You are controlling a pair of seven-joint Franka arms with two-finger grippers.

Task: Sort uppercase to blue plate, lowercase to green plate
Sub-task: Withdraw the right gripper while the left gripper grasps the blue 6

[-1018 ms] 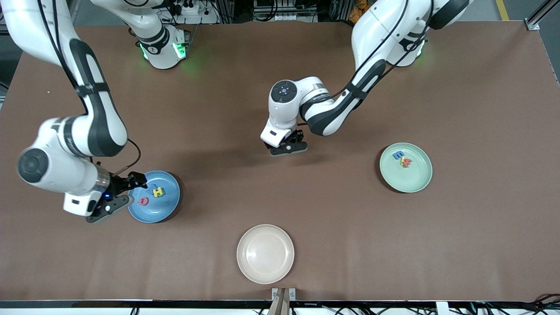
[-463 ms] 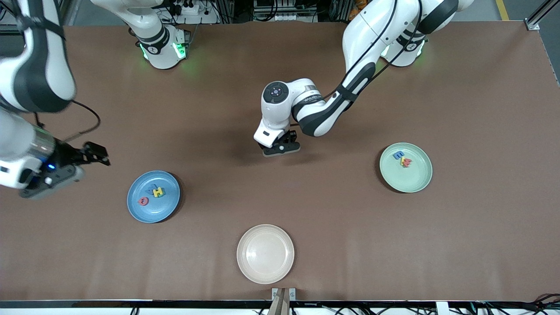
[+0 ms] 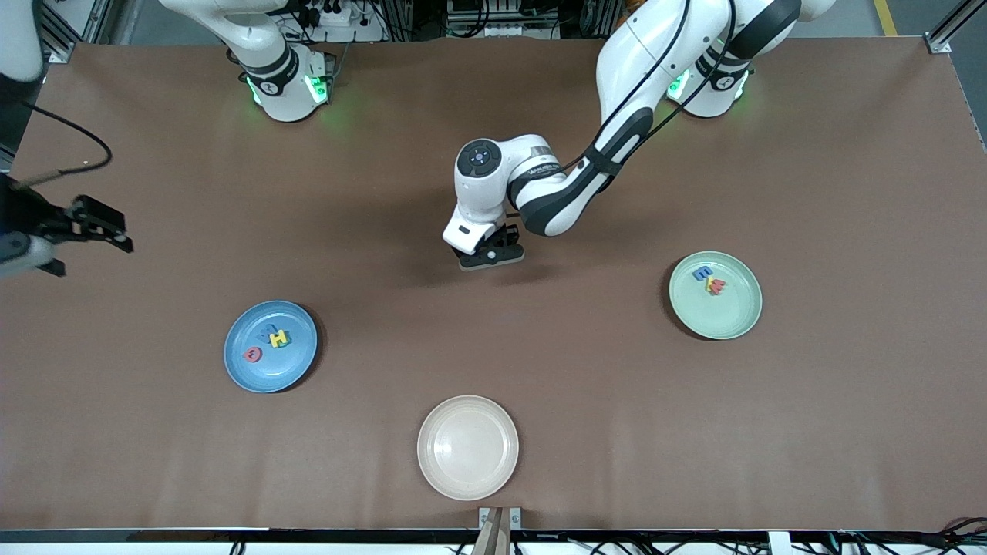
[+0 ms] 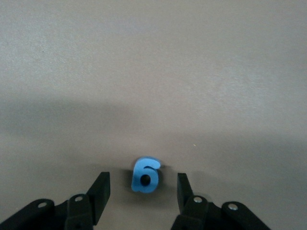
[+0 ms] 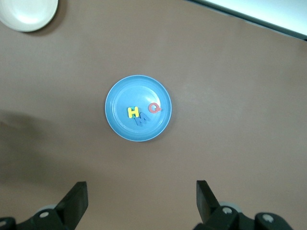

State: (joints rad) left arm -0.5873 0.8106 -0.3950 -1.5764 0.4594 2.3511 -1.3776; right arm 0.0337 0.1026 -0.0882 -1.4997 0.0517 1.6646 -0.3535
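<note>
A small blue lowercase g (image 4: 145, 175) lies flat on the table. My left gripper (image 4: 142, 189) stands open astride it, a gap on each side. In the front view that gripper (image 3: 491, 258) is low over the table's middle and hides the g. The blue plate (image 3: 297, 368) holds a yellow H (image 3: 280, 338), a red Q (image 3: 252, 354) and a blue M (image 3: 266, 333). The green plate (image 3: 732, 320) holds a blue letter, a yellow one and a red one (image 3: 716, 287). My right gripper (image 3: 89, 247) is open and empty, up in the air at the right arm's end of the table. Its wrist view looks down on the blue plate (image 5: 120, 91).
A cream-white plate (image 3: 468, 462) with nothing on it sits near the front edge, between the two coloured plates; it also shows in the right wrist view (image 5: 26, 12). The rest of the brown tabletop is bare.
The right arm has drawn back from the blue plate's rim and risen toward its end of the table. The left gripper has shifted slightly toward the right arm's end, over the g.
</note>
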